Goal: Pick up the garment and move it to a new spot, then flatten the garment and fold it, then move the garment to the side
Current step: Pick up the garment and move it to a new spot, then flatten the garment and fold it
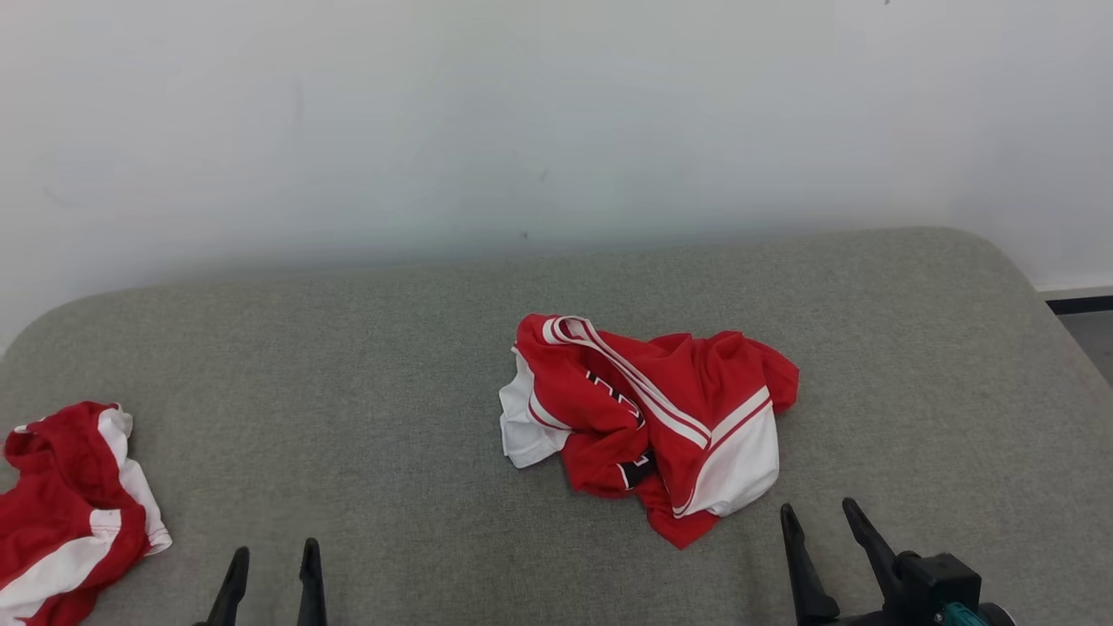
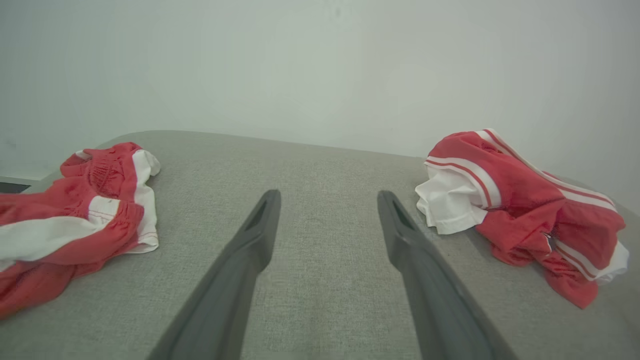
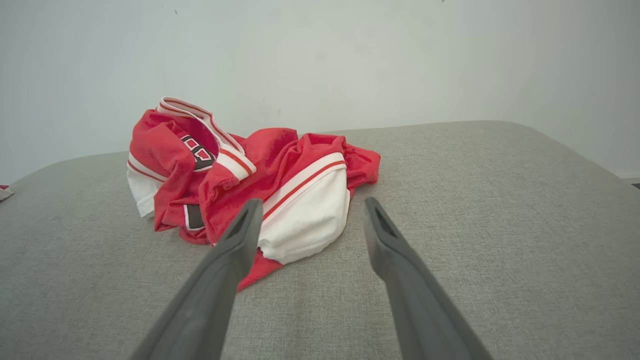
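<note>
A crumpled red and white garment lies in a heap near the middle of the grey padded surface; the left wrist view has it at the right and the right wrist view at centre left. My right gripper stands open at the lower right, just short of the heap's near edge, with nothing between its fingers. My left gripper is open at the lower left, over bare fabric, its fingers holding nothing.
A second red and white garment lies bunched at the surface's left edge, also at the left of the left wrist view. A pale wall rises right behind the surface. Dark floor lies past the rounded right corner.
</note>
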`<state>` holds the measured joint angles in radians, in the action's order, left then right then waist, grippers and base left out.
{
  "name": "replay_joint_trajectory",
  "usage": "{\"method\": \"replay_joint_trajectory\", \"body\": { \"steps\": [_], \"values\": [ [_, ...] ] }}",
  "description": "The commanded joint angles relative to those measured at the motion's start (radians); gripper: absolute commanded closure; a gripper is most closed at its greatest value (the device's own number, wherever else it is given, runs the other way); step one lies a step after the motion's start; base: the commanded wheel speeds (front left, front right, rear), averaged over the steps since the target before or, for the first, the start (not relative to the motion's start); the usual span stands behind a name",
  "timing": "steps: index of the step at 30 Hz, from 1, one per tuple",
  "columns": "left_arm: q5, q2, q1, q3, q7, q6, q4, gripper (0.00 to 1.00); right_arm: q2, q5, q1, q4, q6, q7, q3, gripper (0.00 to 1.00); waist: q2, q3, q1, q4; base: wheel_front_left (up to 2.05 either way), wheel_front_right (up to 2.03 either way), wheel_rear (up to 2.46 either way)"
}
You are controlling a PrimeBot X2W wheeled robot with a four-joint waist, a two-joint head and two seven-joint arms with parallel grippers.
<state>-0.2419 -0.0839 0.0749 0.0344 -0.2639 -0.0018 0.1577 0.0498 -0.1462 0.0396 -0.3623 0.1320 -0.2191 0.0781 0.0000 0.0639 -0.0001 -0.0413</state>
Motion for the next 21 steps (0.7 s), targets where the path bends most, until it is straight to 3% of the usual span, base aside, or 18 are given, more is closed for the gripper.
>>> {"method": "replay_joint_trajectory", "body": {
  "steps": [1,15,21],
  "values": [
    [0.016,0.002,0.023,-0.022,-0.001,-0.017,0.002,0.00,0.001,0.003,-0.012,0.000,-0.002,0.004,0.001,0.00,0.0000,0.012,0.0001,0.012,0.00,0.00,0.00],
    [0.046,0.028,0.010,-0.066,-0.001,-0.059,0.013,0.00,0.001,-0.015,0.007,-0.005,-0.002,0.025,0.011,0.00,0.0000,0.011,0.0001,0.020,0.00,0.00,0.00],
    [0.053,0.032,-0.020,-0.065,-0.001,-0.073,0.016,0.00,0.001,-0.036,0.108,-0.041,-0.002,0.114,0.048,0.00,0.0000,-0.017,0.0001,0.025,0.00,0.00,0.00]
  ]
}}
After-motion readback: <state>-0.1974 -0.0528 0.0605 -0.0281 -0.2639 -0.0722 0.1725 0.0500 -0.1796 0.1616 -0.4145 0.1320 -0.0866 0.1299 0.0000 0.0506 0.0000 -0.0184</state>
